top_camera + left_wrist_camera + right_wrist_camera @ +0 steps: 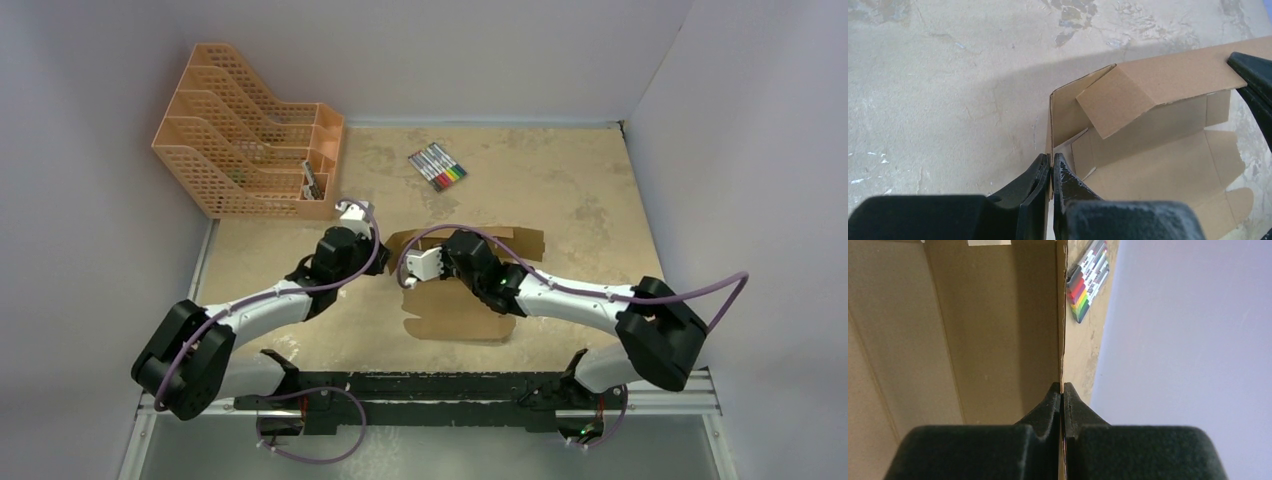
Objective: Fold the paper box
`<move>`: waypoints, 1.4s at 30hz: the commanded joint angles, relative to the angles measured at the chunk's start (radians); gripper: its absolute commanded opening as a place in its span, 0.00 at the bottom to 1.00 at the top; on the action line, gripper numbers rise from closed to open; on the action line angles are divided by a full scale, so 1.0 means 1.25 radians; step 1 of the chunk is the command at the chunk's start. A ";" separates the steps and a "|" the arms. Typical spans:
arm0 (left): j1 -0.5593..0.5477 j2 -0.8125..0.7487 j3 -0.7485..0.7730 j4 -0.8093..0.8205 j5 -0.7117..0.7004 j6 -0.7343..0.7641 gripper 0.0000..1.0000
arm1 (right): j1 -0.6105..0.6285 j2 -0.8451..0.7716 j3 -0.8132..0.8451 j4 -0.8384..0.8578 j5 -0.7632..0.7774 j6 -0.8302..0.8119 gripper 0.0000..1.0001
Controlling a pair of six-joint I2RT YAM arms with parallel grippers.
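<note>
While the paper box lies crosswise between both arms, jaws of the left arm pinch its end wall. Jaws of the right arm clamp its long wall.

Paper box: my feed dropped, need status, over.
Left jaws shut on paper box end wall. Right jaws shut on a raised wall edge. Box partly folded, flaps open. Markers, orange rack apart from it.
</note>
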 commanded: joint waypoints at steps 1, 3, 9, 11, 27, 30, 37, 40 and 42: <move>-0.012 -0.001 0.016 0.107 -0.042 -0.036 0.05 | 0.011 0.021 0.005 0.089 0.052 0.027 0.00; -0.042 -0.003 0.015 0.120 -0.049 -0.040 0.05 | 0.011 0.035 0.007 0.122 0.074 0.031 0.00; -0.174 -0.033 -0.040 0.143 -0.157 -0.034 0.08 | 0.030 0.038 -0.055 0.280 0.087 -0.035 0.00; -0.208 -0.051 -0.064 0.167 -0.183 -0.032 0.08 | 0.036 0.027 -0.077 0.303 0.078 -0.045 0.00; -0.282 0.061 -0.112 0.350 -0.204 -0.025 0.21 | 0.057 0.060 -0.220 0.641 0.069 -0.090 0.00; -0.281 0.091 -0.118 0.384 -0.231 -0.012 0.22 | 0.057 0.078 -0.235 0.667 0.065 -0.092 0.00; -0.282 0.104 -0.123 0.393 -0.220 -0.014 0.33 | 0.057 0.093 -0.257 0.670 0.052 -0.059 0.00; -0.281 0.047 -0.145 0.367 -0.219 -0.017 0.42 | 0.057 0.102 -0.280 0.701 0.058 -0.080 0.00; -0.281 -0.010 -0.144 0.310 -0.227 -0.022 0.50 | 0.057 0.105 -0.289 0.709 0.063 -0.086 0.00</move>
